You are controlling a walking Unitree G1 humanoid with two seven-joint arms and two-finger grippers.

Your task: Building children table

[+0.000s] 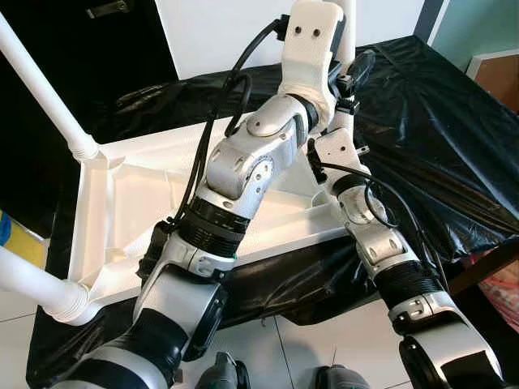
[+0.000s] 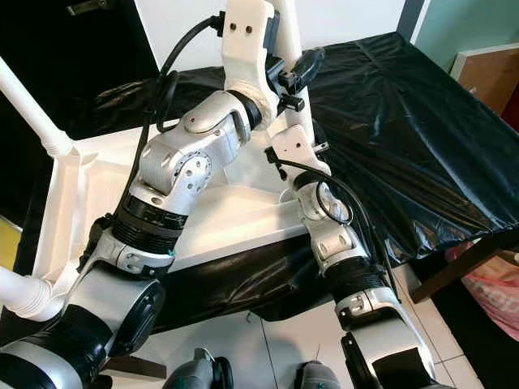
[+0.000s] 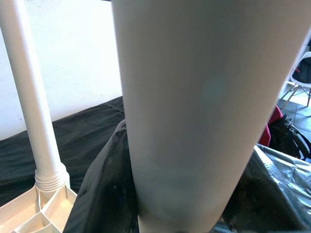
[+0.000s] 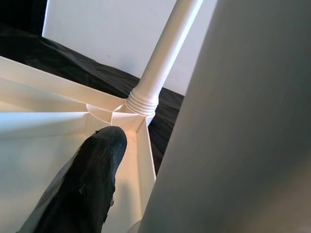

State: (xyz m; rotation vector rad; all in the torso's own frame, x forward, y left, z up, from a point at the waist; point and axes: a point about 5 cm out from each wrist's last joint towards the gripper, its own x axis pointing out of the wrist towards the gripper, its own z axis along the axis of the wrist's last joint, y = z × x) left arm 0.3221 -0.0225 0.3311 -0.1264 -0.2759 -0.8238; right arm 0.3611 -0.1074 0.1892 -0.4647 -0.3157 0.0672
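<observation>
A white children's table (image 1: 162,203) lies upside down on a black plastic sheet (image 1: 438,138). White legs stand screwed into its corners: one at the far left (image 1: 45,93) and one at the near left (image 1: 32,288). Both arms reach to the near right corner, where another white leg (image 2: 289,28) rises. My left gripper (image 2: 274,44) is pressed close against this leg, which looms large in the left wrist view (image 3: 194,107). My right gripper (image 2: 298,71) sits lower on the same leg, open. One black finger (image 4: 92,179) stands apart from the tube (image 4: 243,121).
The sheet drapes over the platform's front and right edges. A white wall panel (image 1: 227,32) stands behind it. At the right are a wooden piece (image 1: 499,73) and a pink bag (image 1: 503,300). Tiled floor (image 1: 324,340) lies below, and a white chair (image 3: 303,77) stands further off.
</observation>
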